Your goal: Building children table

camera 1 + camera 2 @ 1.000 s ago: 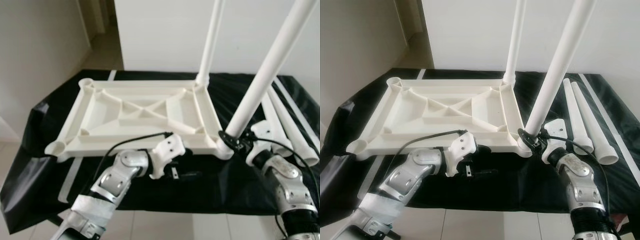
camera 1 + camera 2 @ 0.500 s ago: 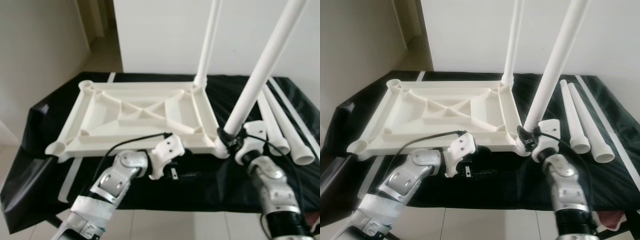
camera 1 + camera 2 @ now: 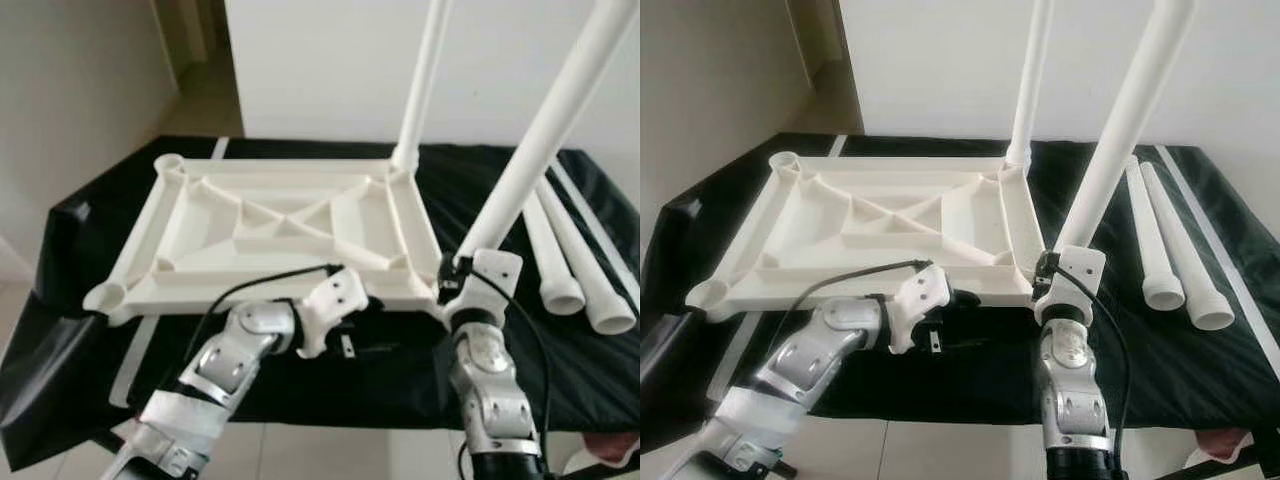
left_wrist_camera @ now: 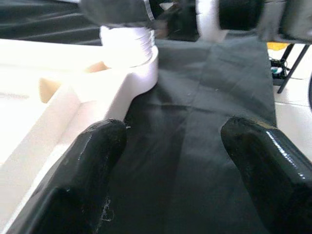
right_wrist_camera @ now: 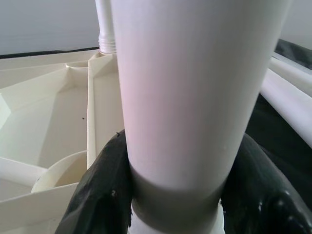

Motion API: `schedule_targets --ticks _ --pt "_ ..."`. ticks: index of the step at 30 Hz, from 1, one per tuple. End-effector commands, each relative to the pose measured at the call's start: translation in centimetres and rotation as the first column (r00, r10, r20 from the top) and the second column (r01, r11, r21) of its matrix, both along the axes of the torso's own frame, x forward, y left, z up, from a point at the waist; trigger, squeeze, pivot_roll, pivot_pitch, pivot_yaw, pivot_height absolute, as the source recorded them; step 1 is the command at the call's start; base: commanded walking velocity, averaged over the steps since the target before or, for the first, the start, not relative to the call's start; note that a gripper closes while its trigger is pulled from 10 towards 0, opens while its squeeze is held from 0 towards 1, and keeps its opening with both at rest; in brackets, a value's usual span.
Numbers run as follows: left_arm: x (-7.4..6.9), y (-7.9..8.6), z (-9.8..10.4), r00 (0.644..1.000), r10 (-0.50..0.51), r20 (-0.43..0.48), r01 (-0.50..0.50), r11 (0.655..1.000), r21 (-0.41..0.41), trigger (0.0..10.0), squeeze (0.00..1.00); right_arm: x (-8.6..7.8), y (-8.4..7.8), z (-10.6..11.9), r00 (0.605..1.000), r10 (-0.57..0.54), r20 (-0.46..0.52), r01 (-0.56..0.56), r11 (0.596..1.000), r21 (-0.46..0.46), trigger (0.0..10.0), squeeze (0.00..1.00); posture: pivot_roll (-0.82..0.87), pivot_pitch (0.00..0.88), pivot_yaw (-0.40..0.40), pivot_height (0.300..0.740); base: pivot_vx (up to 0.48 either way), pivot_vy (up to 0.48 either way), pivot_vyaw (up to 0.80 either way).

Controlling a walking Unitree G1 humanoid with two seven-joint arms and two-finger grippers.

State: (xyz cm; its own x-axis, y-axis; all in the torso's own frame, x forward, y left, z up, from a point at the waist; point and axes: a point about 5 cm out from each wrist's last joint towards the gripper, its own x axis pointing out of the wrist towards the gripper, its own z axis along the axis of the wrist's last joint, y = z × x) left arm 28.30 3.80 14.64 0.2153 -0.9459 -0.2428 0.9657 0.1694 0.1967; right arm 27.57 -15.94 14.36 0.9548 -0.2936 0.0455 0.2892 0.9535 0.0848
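A: Entry, risks first. The table top (image 3: 280,230) lies upside down on the black-covered desk (image 3: 560,370), ribs up. 1 leg stands in the far right corner socket. The right end effector (image 3: 452,285) is clamped around the base of a second leg (image 3: 540,130) at the near right corner socket, and that leg is tilted, leaning away to the right.

B: So what is your biggest worry?

A: The tilt. If you push or turn the leg while it leans, I judge the threaded end could go in crooked and jam, or pop out of the socket. Next risk: the top is loose on a cloth, so a sideways load could slide it or lift its near edge. Smaller risk: the long leg could swing into the standing leg (image 3: 1030,80) behind it.

B: And the left arm?

A: Left end effector (image 4: 170,161) is open, fingers spread, hovering low over the cloth just beside the near edge of the top. It holds nothing, so nothing braces the top.

B: Surface and room?

A: Black cloth, draped and wrinkled, likely to shift under load. 2 spare legs (image 3: 1175,250) lie side by side at the right, well apart from the work. White wall behind, pale tiled floor (image 3: 330,450) in front, a doorway at the far left.
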Motion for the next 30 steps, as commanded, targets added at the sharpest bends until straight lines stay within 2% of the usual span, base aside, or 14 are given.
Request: schedule_targets --ticks 1,4,9,10,11,14,17,22,25,27,28,29,30 --pt "0.0 0.2 0.0 1.000 0.001 0.000 -0.001 1.000 0.003 10.0 0.00 -0.6 1.2 -1.3 0.998 0.011 -0.059 -0.008 0.998 0.055 10.0 0.00 -0.04 0.000 0.001 0.740 0.000 0.000 0.00" --pt "0.1 0.3 0.1 1.000 0.003 -0.002 -0.003 1.000 0.001 10.0 0.00 -0.7 1.4 -0.9 0.999 0.014 -0.049 -0.013 0.999 0.037 10.0 0.00 -0.04 0.000 0.003 0.740 0.000 0.000 0.00" --pt "0.2 0.3 0.1 1.000 0.008 -0.001 -0.008 1.000 0.003 10.0 0.00 -0.8 0.8 -0.4 0.999 -0.005 -0.036 0.005 1.000 0.007 10.0 0.00 -0.05 0.000 0.005 0.740 0.000 0.000 0.00" --pt "0.3 0.3 0.1 1.000 0.012 0.001 -0.012 1.000 0.000 10.0 0.00 -1.0 0.5 -0.4 1.000 -0.010 -0.028 0.010 1.000 0.009 10.0 0.81 -0.05 0.000 0.005 0.740 0.000 0.000 0.00" --pt "0.4 0.3 0.2 1.000 0.019 0.008 -0.019 1.000 -0.005 10.0 0.00 -1.0 0.3 -0.3 1.000 0.011 -0.015 -0.011 1.000 0.021 10.0 1.00 -0.04 0.000 0.006 0.740 0.000 0.000 0.00" --pt "0.5 0.3 0.3 0.999 0.040 0.017 -0.039 0.999 -0.018 10.0 0.00 -0.9 -0.2 0.0 0.999 0.041 0.016 -0.041 0.999 0.027 10.0 1.00 -0.04 0.000 0.006 0.740 0.000 0.000 0.00" --pt "1.0 0.3 0.7 0.994 0.096 0.052 -0.094 0.995 -0.043 10.0 0.00 -0.5 -0.9 0.7 0.989 0.142 0.052 -0.141 0.990 -0.020 10.0 1.00 -0.04 0.000 0.010 0.740 0.000 0.000 0.00" --pt "1.0 0.3 0.8 0.993 0.100 0.058 -0.097 0.994 -0.043 10.0 0.00 -0.3 -1.4 1.0 0.974 0.221 0.057 -0.218 0.975 -0.049 10.0 1.00 -0.04 0.000 0.011 0.740 0.000 0.000 0.00" --pt "1.0 0.2 0.8 0.991 0.115 0.063 -0.112 0.992 -0.051 10.0 0.00 0.0 -2.3 1.3 0.942 0.331 0.052 -0.326 0.942 -0.085 10.0 1.00 -0.04 0.000 0.017 0.740 0.000 0.000 0.00" --pt "1.0 0.1 0.8 0.991 0.120 0.060 -0.117 0.992 -0.055 10.0 0.00 0.1 -2.5 1.3 0.934 0.354 0.044 -0.348 0.932 -0.102 10.0 1.00 -0.04 0.000 0.017 0.740 0.000 0.000 0.00" --pt "0.9 0.0 0.8 0.992 0.118 0.052 -0.115 0.991 -0.062 10.0 0.00 0.2 -2.8 1.2 0.922 0.385 0.031 -0.379 0.918 -0.120 10.0 0.00 -0.04 0.000 0.016 0.740 0.000 0.000 0.00" --pt "0.6 -0.2 0.6 0.993 0.112 0.049 -0.108 0.992 -0.064 10.0 0.00 0.3 -3.0 1.2 0.907 0.420 0.016 -0.414 0.898 -0.149 10.0 0.00 -0.04 0.000 0.016 0.740 0.000 0.000 0.00" --pt "0.6 -0.2 0.6 0.993 0.112 0.049 -0.108 0.992 -0.064 10.0 0.00 0.3 -3.0 1.2 0.907 0.420 0.016 -0.414 0.898 -0.149 10.0 0.00 -0.04 0.000 0.016 0.740 0.000 0.000 0.00"
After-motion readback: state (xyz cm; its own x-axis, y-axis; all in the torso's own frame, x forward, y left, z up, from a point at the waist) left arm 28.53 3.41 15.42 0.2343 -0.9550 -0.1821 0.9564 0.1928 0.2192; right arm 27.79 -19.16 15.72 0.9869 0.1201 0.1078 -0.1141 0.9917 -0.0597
